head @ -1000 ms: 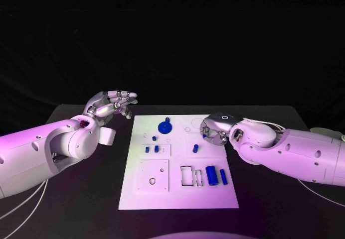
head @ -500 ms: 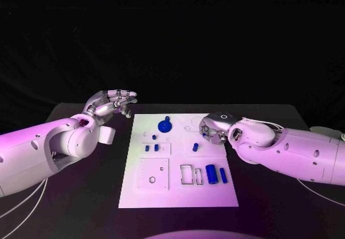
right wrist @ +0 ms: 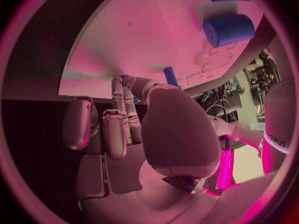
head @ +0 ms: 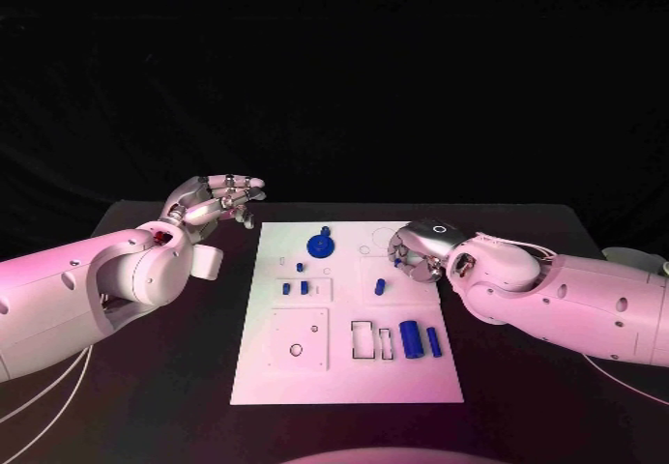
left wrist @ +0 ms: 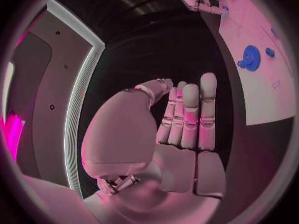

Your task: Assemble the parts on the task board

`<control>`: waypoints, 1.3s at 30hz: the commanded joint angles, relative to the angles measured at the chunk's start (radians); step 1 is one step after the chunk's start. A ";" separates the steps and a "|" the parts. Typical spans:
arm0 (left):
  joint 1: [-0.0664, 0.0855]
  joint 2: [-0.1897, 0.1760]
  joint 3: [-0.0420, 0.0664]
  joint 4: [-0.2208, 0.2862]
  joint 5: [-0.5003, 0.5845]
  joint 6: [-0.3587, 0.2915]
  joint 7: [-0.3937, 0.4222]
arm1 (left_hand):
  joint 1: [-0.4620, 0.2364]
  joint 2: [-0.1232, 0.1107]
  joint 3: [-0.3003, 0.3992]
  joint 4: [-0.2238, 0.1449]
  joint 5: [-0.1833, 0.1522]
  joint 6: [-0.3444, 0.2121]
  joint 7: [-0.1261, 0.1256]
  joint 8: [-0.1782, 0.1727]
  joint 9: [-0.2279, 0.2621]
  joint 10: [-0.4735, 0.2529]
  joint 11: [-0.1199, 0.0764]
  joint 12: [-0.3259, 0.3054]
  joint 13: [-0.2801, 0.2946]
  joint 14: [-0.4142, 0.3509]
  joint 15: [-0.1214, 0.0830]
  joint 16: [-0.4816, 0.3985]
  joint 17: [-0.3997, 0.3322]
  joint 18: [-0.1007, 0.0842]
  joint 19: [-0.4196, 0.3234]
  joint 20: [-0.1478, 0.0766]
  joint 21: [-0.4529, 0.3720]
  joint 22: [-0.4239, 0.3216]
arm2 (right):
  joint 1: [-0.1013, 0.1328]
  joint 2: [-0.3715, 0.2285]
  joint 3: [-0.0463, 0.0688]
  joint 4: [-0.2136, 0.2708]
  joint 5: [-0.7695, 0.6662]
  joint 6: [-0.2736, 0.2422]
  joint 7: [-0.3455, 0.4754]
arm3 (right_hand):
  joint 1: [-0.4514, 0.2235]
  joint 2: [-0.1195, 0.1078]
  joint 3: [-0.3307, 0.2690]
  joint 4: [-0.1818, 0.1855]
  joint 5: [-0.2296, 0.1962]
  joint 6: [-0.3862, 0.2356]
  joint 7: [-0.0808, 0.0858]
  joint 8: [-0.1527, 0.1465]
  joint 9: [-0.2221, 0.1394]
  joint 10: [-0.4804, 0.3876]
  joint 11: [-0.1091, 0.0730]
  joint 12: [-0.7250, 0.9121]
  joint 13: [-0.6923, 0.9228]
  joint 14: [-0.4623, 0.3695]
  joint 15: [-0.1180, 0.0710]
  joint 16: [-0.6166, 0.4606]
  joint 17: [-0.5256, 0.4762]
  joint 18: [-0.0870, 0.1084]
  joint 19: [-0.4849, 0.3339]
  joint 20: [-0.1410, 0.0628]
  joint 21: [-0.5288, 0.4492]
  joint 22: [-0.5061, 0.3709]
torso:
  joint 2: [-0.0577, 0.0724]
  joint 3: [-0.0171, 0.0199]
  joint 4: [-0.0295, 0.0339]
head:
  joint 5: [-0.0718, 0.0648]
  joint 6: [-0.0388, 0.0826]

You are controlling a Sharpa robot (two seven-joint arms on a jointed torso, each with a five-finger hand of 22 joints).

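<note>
Dark "sharpa" lettering, right arm (right wrist: 277, 134)

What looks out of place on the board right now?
Nothing stands out. The board lies square on the table, and the blue parts sit on it: a round one at the far end, two long ones near its right edge. The left hand is off the board; the right hand is over it.

You can read only a dark upside-down word, seemingly "sharpa", on the white curved robot casing (right wrist: 278, 134), nothing else legible.
</note>
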 commanded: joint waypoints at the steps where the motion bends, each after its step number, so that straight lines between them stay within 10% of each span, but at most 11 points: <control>1: 0.001 0.001 0.001 -0.003 0.005 -0.002 0.002 | 0.005 0.006 -0.002 -0.002 0.006 -0.010 0.000 -0.004 -0.001 -0.007 0.000 0.005 0.001 -0.009 -0.002 -0.005 -0.001 0.014 -0.008 0.002 -0.004 -0.001 | 0.006 -0.009 0.003 0.013 0.011 -0.055 0.002 | -0.008 0.004 0.000 -0.005 0.003 0.008 0.003 0.006 0.001 0.024 -0.016 -0.005 -0.002 0.066 -0.005 0.004 0.060 -0.011 0.007 0.002 0.003 0.068 | -0.001 -0.0002 -0.0008 | 0.000 0.004; 19: 0.001 0.012 0.001 -0.013 0.006 -0.017 0.001 | 0.003 0.004 -0.005 -0.003 0.006 -0.022 0.005 -0.009 -0.004 -0.023 0.005 0.008 0.003 -0.017 0.003 -0.008 -0.005 0.014 -0.009 0.005 -0.011 -0.005 | 0.029 -0.063 0.015 0.201 0.069 -0.137 0.027 | -0.031 0.000 -0.004 -0.011 -0.018 0.008 0.000 0.010 0.007 0.027 -0.017 -0.011 -0.001 0.066 -0.005 0.005 0.060 -0.011 0.007 0.002 0.004 0.071 | 0.001 0.0007 -0.0016 | 0.047 0.013; 28: 0.001 0.029 0.000 -0.005 0.006 -0.022 0.007 | 0.003 0.004 -0.005 -0.003 0.006 -0.023 0.006 -0.010 -0.004 -0.025 0.005 0.008 0.004 -0.017 0.003 -0.008 -0.006 0.014 -0.010 0.005 -0.012 -0.006 | -0.017 0.019 0.012 0.249 0.051 -0.131 0.064 | -0.035 0.000 -0.005 -0.012 -0.018 0.006 0.001 0.009 0.007 0.026 -0.017 -0.013 -0.001 0.066 -0.005 0.004 0.059 -0.010 0.004 0.002 -0.003 0.068 | 0.001 -0.0022 0.0027 | 0.095 0.003; 39: 0.001 0.046 0.000 0.000 0.006 -0.025 0.006 | 0.003 0.003 -0.006 -0.004 0.007 -0.027 0.007 -0.011 -0.005 -0.029 0.007 0.010 0.005 -0.019 0.004 -0.008 -0.007 0.014 -0.010 0.006 -0.014 -0.006 | -0.095 0.119 0.001 0.210 0.032 -0.129 0.087 | -0.036 0.000 -0.004 -0.014 -0.015 0.003 0.001 0.008 0.008 0.024 -0.017 -0.015 -0.001 0.066 -0.005 0.005 0.060 -0.010 0.003 0.002 -0.005 0.067 | 0.002 -0.0033 -0.0009 | 0.114 -0.010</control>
